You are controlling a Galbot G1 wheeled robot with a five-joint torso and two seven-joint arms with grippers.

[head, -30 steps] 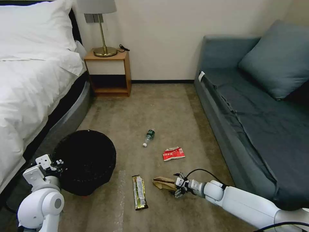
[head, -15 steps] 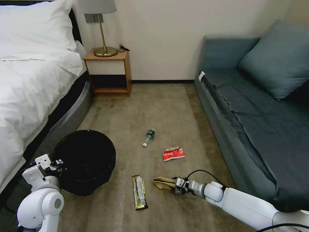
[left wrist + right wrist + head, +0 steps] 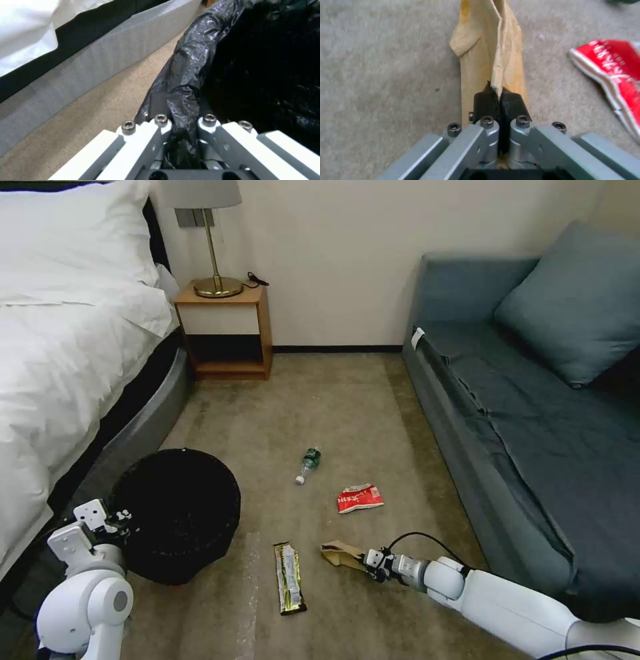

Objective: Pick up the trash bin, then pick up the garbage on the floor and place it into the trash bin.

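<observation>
Carpet (image 3: pixel 347 400): short, matt beige pile, slightly mottled. Trash bin (image 3: pixel 177 510) liner: thin black plastic, crinkled, glossy highlights along the rim. Brown paper bag (image 3: pixel 490 57): matt creased paper, stained at the folds. Red-white snack packet (image 3: pixel 613 72): shiny printed film. Right gripper (image 3: pixel 500 100): black matt pads, grey smooth metal links, steel screws. Sofa (image 3: pixel 533 400): matt blue-grey cloth. Nightstand (image 3: pixel 227 330): smooth wood.

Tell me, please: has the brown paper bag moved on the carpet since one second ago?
Yes. The brown paper bag, pinched by the right gripper, has shifted only slightly; the red snack packet lies unmoved.
</observation>
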